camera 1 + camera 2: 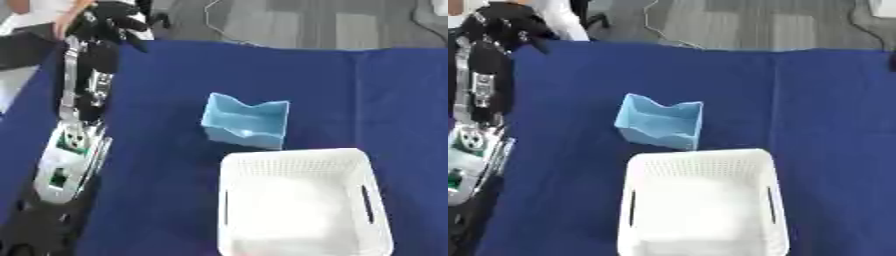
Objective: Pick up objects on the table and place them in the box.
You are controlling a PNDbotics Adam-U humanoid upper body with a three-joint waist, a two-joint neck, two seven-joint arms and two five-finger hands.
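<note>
Left hand [112, 22] raised beyond blue table [175, 200].

A lab or office: grey carpet tiles [289, 22], a loose cable [662, 22], a blue-draped table [350, 100].

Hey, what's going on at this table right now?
A humanoid robot is working over a blue-covered table. Its left hand is stretched out to the far left corner, right beside a person's hand. A light blue open box sits mid-table, touched by nothing, just beyond a white perforated basket that looks empty. The right hand isn't visible.
</note>
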